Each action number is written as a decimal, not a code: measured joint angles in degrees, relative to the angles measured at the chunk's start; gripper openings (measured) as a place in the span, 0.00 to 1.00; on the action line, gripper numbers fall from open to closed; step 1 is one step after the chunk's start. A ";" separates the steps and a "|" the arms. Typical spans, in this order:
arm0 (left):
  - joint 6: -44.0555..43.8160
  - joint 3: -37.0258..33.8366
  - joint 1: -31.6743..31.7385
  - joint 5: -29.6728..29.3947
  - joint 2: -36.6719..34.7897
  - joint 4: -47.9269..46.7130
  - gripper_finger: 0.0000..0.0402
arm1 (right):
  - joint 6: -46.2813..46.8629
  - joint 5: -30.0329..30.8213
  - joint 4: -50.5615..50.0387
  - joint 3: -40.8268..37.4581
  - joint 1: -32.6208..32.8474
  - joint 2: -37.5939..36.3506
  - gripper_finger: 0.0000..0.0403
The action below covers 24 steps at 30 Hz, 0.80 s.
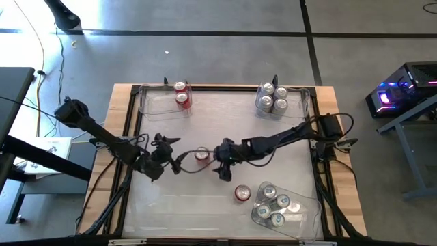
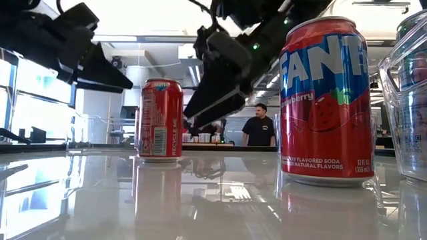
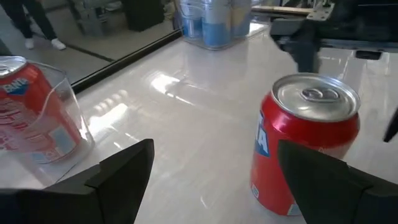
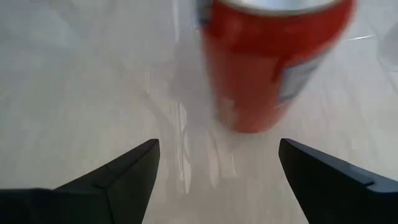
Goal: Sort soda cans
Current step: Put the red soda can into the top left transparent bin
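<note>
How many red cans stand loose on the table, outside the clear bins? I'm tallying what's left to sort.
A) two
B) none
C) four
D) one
A: one red can stands mid-table between the two open grippers, another red can beside the near-right bin.

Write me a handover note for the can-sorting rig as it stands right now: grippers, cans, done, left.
Left gripper: open, mid-table, holding nothing.
Right gripper: open, mid-table, holding nothing.
Loose red can stands upright between the two grippers. Second loose red can stands beside the near-right bin.
Done: two red cans in the far-left bin; four silver-grey cans in the far-right bin; about four cans in the near-right bin.
Left: both loose red cans, probably for the far-left bin.
</note>
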 joint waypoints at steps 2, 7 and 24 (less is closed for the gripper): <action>1.90 -0.02 -0.52 0.35 -0.71 1.44 0.83 | 0.18 1.21 -1.68 0.02 0.79 -0.74 0.81; 10.70 0.00 -2.03 1.10 1.18 13.74 0.83 | 2.34 8.66 -11.38 0.02 2.11 -4.01 0.81; 17.18 12.14 6.32 15.68 10.68 16.49 0.83 | 11.13 31.82 -31.08 0.02 8.38 -12.15 0.81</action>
